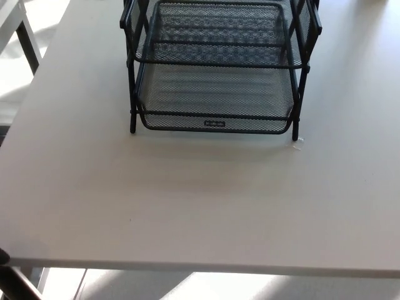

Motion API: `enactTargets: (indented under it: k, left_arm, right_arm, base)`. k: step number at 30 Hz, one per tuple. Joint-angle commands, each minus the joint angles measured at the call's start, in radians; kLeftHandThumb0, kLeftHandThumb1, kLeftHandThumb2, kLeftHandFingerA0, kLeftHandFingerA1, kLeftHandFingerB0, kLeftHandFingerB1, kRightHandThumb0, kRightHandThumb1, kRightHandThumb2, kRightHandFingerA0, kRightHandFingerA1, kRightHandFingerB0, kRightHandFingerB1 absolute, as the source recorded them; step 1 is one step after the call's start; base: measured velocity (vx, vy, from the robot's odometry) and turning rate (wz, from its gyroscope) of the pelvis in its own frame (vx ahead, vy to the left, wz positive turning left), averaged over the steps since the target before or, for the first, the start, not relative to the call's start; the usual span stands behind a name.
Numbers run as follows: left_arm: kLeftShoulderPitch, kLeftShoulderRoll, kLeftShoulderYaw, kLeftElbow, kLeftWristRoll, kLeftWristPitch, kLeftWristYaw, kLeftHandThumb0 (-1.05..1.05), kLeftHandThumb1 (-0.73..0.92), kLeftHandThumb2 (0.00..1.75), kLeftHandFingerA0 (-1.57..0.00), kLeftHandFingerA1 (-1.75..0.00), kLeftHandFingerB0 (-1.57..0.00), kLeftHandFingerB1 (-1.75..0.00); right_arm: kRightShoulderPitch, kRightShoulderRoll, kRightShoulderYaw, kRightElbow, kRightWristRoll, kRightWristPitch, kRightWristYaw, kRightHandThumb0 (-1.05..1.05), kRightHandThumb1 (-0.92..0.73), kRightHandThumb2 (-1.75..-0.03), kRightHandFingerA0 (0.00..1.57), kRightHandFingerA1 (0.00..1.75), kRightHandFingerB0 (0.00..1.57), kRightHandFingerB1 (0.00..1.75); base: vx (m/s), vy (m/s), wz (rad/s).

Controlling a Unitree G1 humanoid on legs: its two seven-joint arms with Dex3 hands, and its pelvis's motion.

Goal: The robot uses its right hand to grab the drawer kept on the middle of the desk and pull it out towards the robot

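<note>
1. Head view: I see the desk (pixel 187 206) with a black mesh rack (pixel 132 69) at its far middle.
2. The bottom drawer (pixel 215 103) sits in the rack, its front edge level with the front legs.
3. Neither hand shows clearly, so I cannot tell their state.
</note>
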Motion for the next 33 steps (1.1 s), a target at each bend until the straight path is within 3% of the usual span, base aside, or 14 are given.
enactTargets:
  k: [1,15,16,18,19,21,22,23,26,27,29,30,32,33]
  left_arm:
    - [0.030,0.164,-0.001,-0.153,0.106,-0.246,-0.035,-0.29,0.57,0.57,-0.77,-0.84,-0.82,-0.57]
    - [0.040,0.186,-0.006,-0.162,0.105,-0.257,-0.024,-0.29,0.57,0.57,-0.77,-0.86,-0.82,-0.59]
    - [0.041,0.185,-0.004,-0.164,0.102,-0.254,-0.029,-0.28,0.57,0.57,-0.78,-0.84,-0.82,-0.58]
    - [0.037,0.186,0.000,-0.152,0.107,-0.267,-0.023,-0.28,0.57,0.57,-0.78,-0.86,-0.82,-0.59]
    - [0.038,0.186,0.001,-0.154,0.111,-0.262,-0.026,-0.29,0.57,0.57,-0.77,-0.85,-0.82,-0.58]
    - [0.038,0.186,0.002,-0.153,0.111,-0.263,-0.029,-0.29,0.58,0.57,-0.77,-0.84,-0.82,-0.58]
    - [0.039,0.185,0.004,-0.153,0.108,-0.267,-0.032,-0.29,0.58,0.58,-0.77,-0.84,-0.81,-0.58]
    - [0.037,0.185,0.004,-0.149,0.114,-0.272,-0.027,-0.29,0.57,0.57,-0.77,-0.85,-0.81,-0.58]
    - [0.036,0.182,0.007,-0.142,0.112,-0.274,-0.031,-0.29,0.57,0.57,-0.77,-0.85,-0.81,-0.57]
    - [0.037,0.181,0.008,-0.143,0.111,-0.276,-0.031,-0.28,0.57,0.57,-0.77,-0.84,-0.82,-0.57]
    - [0.037,0.180,0.010,-0.142,0.119,-0.279,-0.026,-0.28,0.56,0.57,-0.78,-0.85,-0.82,-0.58]
    - [0.036,0.179,0.010,-0.141,0.111,-0.282,-0.031,-0.29,0.57,0.57,-0.78,-0.84,-0.82,-0.58]
    - [0.037,0.178,0.011,-0.144,0.108,-0.276,-0.037,-0.30,0.57,0.57,-0.77,-0.84,-0.82,-0.58]
    - [0.038,0.179,0.011,-0.149,0.112,-0.269,-0.039,-0.30,0.58,0.57,-0.76,-0.82,-0.81,-0.58]
  right_arm:
    - [0.027,-0.153,-0.069,-0.017,-0.041,-0.005,-0.171,-0.66,-0.51,-0.79,0.92,1.23,0.32,0.43]
    - [0.077,-0.258,-0.224,-0.126,-0.008,0.044,-0.189,-0.63,-0.51,-0.82,0.98,1.07,0.28,0.44]
    - [0.084,-0.279,-0.239,-0.147,-0.010,0.041,-0.185,-0.59,-0.62,-0.59,0.83,0.80,0.31,0.32]
    - [0.064,-0.293,-0.235,-0.150,-0.017,0.063,-0.162,-0.69,-0.55,-0.83,0.70,0.67,0.23,0.42]
    - [0.064,-0.295,-0.256,-0.172,-0.006,0.058,-0.172,-0.59,-0.63,-0.60,0.71,0.54,0.30,0.31]
    - [0.060,-0.301,-0.272,-0.182,0.001,0.048,-0.172,-0.59,-0.63,-0.59,0.80,0.61,0.31,0.31]
    - [0.051,-0.300,-0.292,-0.182,0.008,0.017,-0.195,-0.62,-0.49,-0.80,0.71,0.66,0.27,0.43]
    - [0.050,-0.300,-0.314,-0.197,0.011,-0.018,-0.223,-0.52,-0.55,-0.56,0.77,1.02,0.34,0.33]
    - [0.073,-0.288,-0.354,-0.306,-0.017,-0.006,-0.268,-0.54,-0.53,-0.56,0.75,1.02,0.38,0.34]
    - [0.073,-0.289,-0.367,-0.373,-0.042,0.036,-0.282,-0.61,-0.46,-0.77,0.55,0.60,0.34,0.44]
    - [0.086,-0.291,-0.379,-0.425,-0.062,0.056,-0.279,-0.64,-0.48,-0.78,0.50,0.56,0.34,0.44]
    - [0.074,-0.305,-0.388,-0.451,-0.059,0.064,-0.253,-0.58,-0.56,-0.57,0.47,0.46,0.37,0.33]
    - [0.057,-0.309,-0.399,-0.506,-0.103,0.082,-0.290,-0.67,-0.45,-0.82,0.45,0.59,0.32,0.44]
    - [0.057,-0.312,-0.408,-0.536,-0.105,0.083,-0.279,-0.66,-0.57,-0.58,0.46,0.54,0.39,0.32]
  base:
    - [0.00,0.000,0.00]
    - [0.00,0.000,0.00]
    - [0.00,0.000,0.00]
    - [0.00,0.000,0.00]
    - [0.00,0.000,0.00]
    - [0.00,0.000,0.00]
    - [0.00,0.000,0.00]
    - [0.00,0.000,0.00]
    - [0.00,0.000,0.00]
    - [0.00,0.000,0.00]
    - [0.00,0.000,0.00]
    - [0.00,0.000,0.00]
    - [0.00,0.000,0.00]
    - [0.00,0.000,0.00]
